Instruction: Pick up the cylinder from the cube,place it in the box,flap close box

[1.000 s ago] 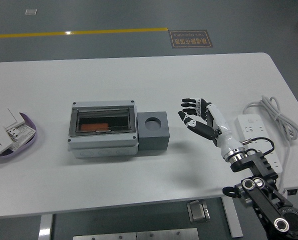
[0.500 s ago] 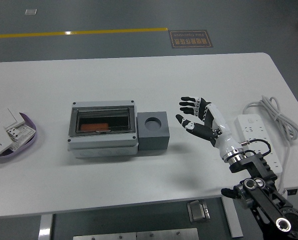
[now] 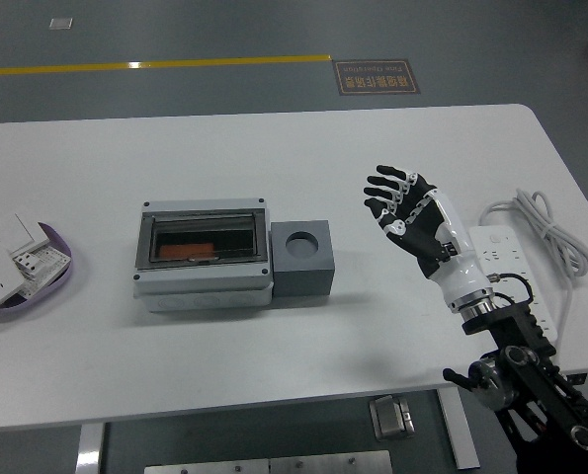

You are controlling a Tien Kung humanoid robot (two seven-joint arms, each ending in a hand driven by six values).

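A grey box (image 3: 204,255) with a shut clear flap lies at the table's middle left; an orange object (image 3: 187,251) shows through the flap. A dark grey cube (image 3: 304,261) with an empty round hole in its top stands against the box's right side. My right hand (image 3: 400,202) is raised above the table to the right of the cube, fingers spread, holding nothing. No loose cylinder is in sight.
A white power strip (image 3: 501,265) with a coiled cable (image 3: 546,229) lies at the right edge, next to my right forearm. A purple dish (image 3: 61,267) with white switch parts (image 3: 12,252) sits at the far left.
My right hand has risen and turned more upright, moving a little up and to the right, away from the cube. Box and cube have not moved.
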